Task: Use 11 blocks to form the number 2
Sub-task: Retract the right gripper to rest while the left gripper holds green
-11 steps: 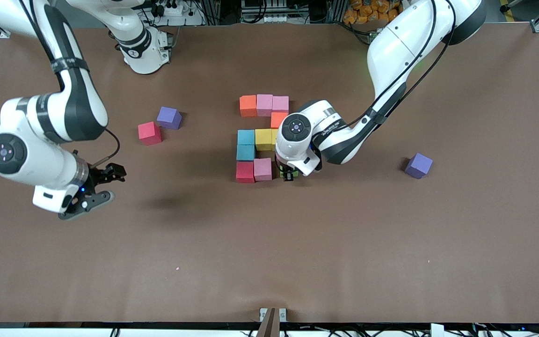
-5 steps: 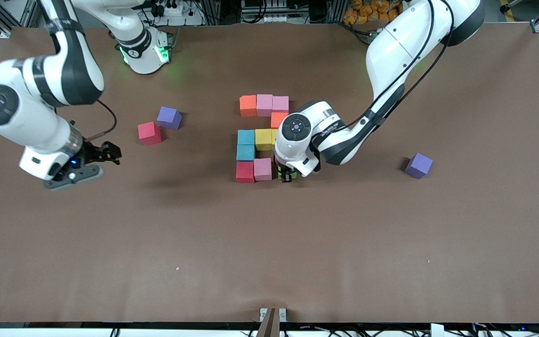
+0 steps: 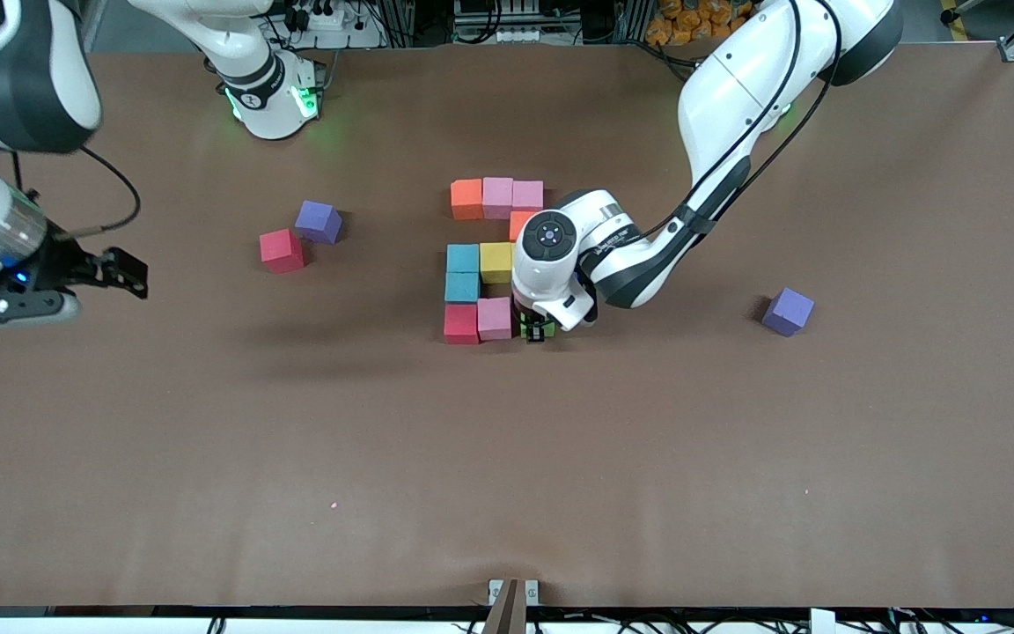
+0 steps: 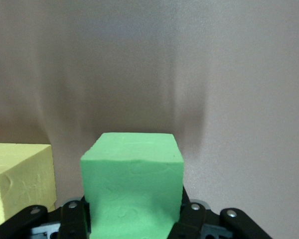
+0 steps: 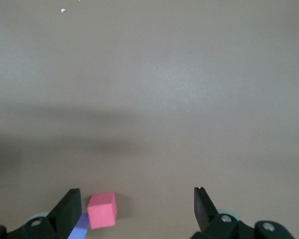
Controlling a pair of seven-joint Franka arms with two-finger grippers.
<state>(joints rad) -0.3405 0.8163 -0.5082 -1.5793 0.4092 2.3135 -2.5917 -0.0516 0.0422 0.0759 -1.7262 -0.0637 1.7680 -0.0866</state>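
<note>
The number 2 is laid out in the middle of the table. An orange block [image 3: 466, 199] and two pink blocks [image 3: 497, 197] make the row farthest from the camera. Below them come an orange block [image 3: 519, 222], a yellow block [image 3: 495, 261] and two light blue blocks [image 3: 463, 259]. The nearest row has a red block [image 3: 461, 324] and a pink block [image 3: 495, 318]. My left gripper [image 3: 540, 332] is shut on the green block [image 4: 132, 184], low beside that pink block. My right gripper [image 3: 124, 273] is open and empty in the air at the right arm's end.
A loose pinkish-red cube [image 3: 282, 251] and a purple cube [image 3: 319, 221] lie together toward the right arm's end, also seen as the pinkish-red cube [image 5: 101, 210] in the right wrist view. Another purple cube [image 3: 787, 311] lies toward the left arm's end.
My right arm has drawn back toward its end of the table, gripper still open. My left gripper has edged the green block closer to the pink block.
</note>
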